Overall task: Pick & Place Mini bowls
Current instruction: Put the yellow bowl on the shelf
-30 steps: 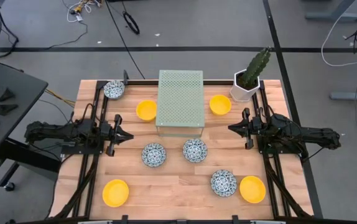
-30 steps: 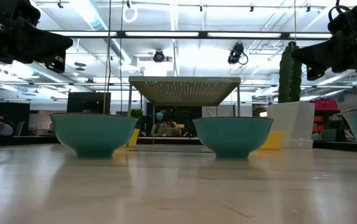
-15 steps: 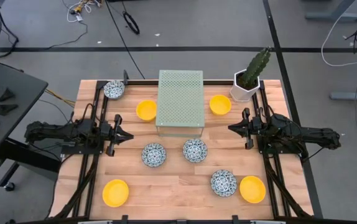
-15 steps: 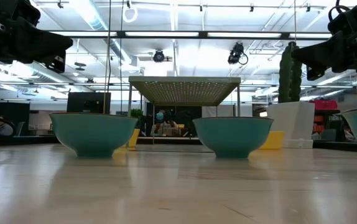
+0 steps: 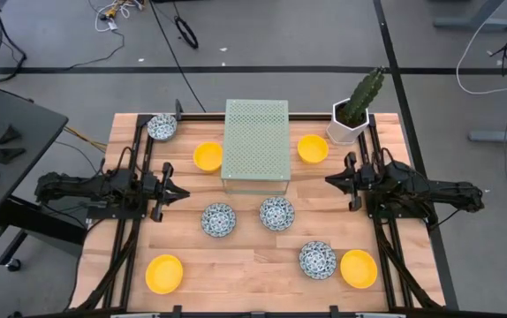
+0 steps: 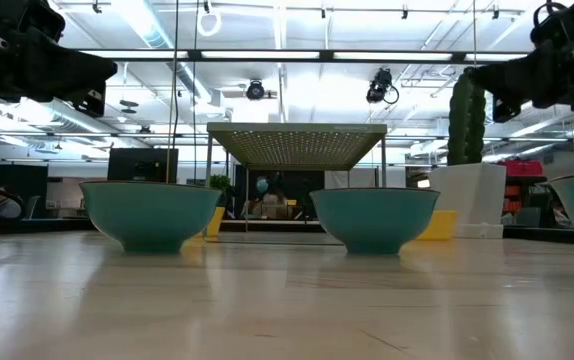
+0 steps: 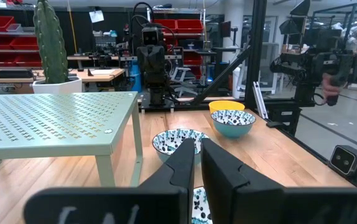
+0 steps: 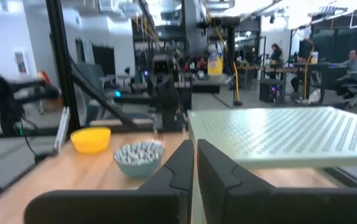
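Note:
Four blue-patterned mini bowls sit at the back left corner, the table's middle and the front right. Yellow mini bowls stand on each side of the rack and at the front left and front right. My left gripper hovers at mid-left, shut and empty, pointing at the middle bowls. My right gripper hovers at mid-right, shut and empty, facing the left one.
A pale green perforated rack stands at the back centre. A white pot with a cactus occupies the back right corner. Black rails run along both table sides under the arms. People sit at desks in the room beyond.
The right arm has shifted slightly and shows a little higher in the low view. The left arm and all bowls are where they were.

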Motion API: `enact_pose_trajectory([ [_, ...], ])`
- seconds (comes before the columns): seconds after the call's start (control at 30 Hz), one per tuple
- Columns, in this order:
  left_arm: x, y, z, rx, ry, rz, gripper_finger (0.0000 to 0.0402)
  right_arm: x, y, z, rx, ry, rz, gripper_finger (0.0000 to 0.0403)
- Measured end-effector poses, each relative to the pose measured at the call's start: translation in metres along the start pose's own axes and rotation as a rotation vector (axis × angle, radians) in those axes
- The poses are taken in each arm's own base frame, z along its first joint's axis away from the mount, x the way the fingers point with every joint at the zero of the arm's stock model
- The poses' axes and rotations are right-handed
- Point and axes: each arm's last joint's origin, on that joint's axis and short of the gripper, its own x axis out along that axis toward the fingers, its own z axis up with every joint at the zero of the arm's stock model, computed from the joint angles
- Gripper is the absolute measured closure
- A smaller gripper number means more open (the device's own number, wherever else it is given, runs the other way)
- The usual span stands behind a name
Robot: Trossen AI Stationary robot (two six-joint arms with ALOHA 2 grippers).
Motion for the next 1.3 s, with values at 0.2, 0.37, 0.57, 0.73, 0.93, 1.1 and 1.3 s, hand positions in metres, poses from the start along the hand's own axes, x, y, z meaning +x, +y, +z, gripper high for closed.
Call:
enact_pose_trajectory([
  [0.2,0.000,0.000,0.000,0.000,-0.001,0.000,0.0367,-0.001,0.000,0.010,0.133,-0.108,0.012,0.0378],
  [0.37,0.000,0.000,0.000,0.000,-0.001,0.000,0.0367,-0.003,0.001,0.025,0.151,-0.260,0.033,0.0378],
  [0.57,0.000,0.000,0.000,0.000,-0.001,0.000,0.0367,-0.012,0.003,0.047,0.145,-0.501,0.067,0.0378],
  [0.73,0.000,0.000,0.000,0.000,-0.001,0.000,0.0367,-0.025,0.004,0.064,0.131,-0.724,0.086,0.0378],
  [0.93,0.000,0.000,0.000,0.000,-0.001,0.000,0.0367,-0.038,0.002,0.077,0.160,-0.930,0.017,0.0378],
  [1.1,0.000,0.000,0.000,0.000,0.000,0.000,0.0367,-0.045,0.000,0.083,0.209,-1.024,-0.057,0.0378],
  [1.3,0.000,0.000,0.000,0.000,-0.001,0.000,0.0367,-0.055,0.001,0.110,0.226,-1.095,-0.065,0.0378],
])
